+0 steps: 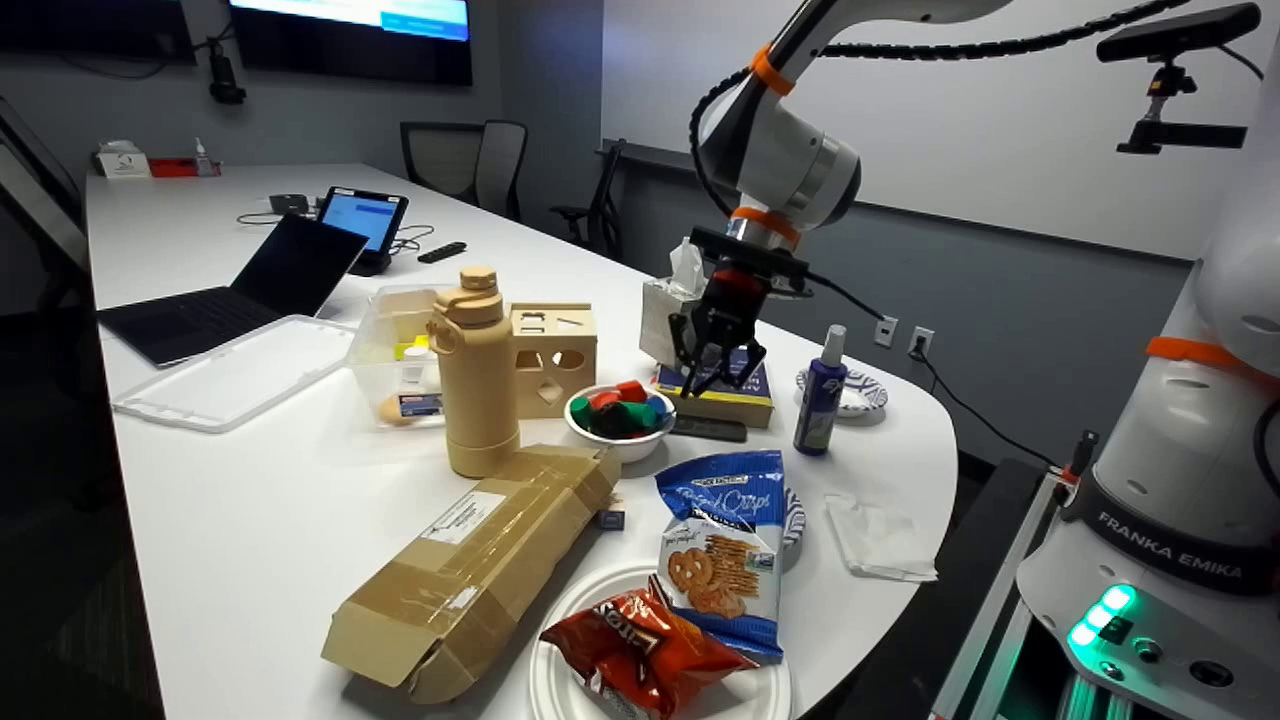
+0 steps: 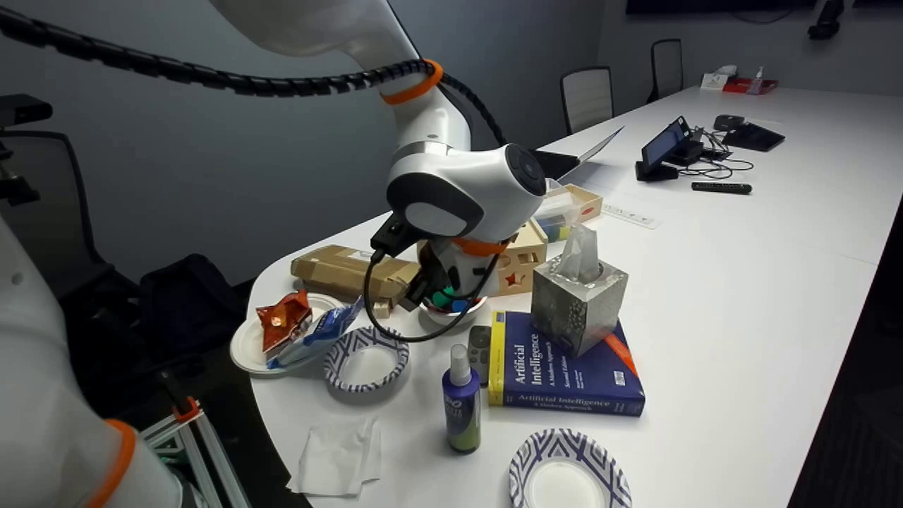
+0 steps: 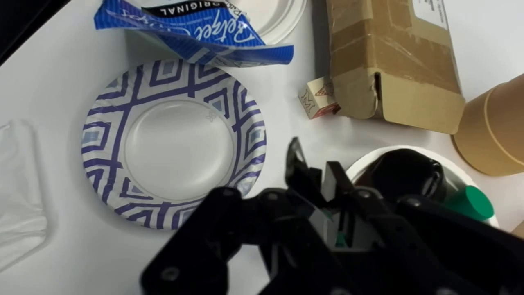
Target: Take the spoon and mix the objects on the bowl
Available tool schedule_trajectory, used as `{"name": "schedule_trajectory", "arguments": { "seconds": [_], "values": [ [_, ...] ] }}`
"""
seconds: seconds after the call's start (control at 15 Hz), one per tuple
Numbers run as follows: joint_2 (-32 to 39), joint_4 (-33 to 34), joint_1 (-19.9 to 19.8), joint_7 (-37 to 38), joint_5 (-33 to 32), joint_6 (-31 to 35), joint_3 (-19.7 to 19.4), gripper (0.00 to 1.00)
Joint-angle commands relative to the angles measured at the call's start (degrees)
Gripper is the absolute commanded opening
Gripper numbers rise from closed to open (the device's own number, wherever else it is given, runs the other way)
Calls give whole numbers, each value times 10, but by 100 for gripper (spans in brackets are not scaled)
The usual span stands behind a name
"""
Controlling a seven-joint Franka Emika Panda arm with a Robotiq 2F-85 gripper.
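The white bowl stands on the table; it also shows in an exterior view and the wrist view. It holds several small pieces, among them a red piece, a green piece and a dark rounded thing. My gripper is above the table beside the bowl, apart from it. In the wrist view my fingertips are close together with a narrow gap. A dark, pale-edged shape lies by the left fingertip; I cannot tell whether it is held. I cannot make out a spoon.
A tan bottle, a cardboard box and a wooden shape box stand around the bowl. Nearby are a tissue box on a blue book, a spray bottle, a patterned plate and a blue bag.
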Motion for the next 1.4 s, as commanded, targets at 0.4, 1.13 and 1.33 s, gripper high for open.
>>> {"name": "schedule_trajectory", "arguments": {
  "seconds": [0.4,1.13,1.33],
  "values": [
    [-16,9,3,6,-16,-5,3,2],
    [-15,81,35,59,-147,-15,38,2],
    [-3,90,38,46,-142,4,44,2]
  ]
}}
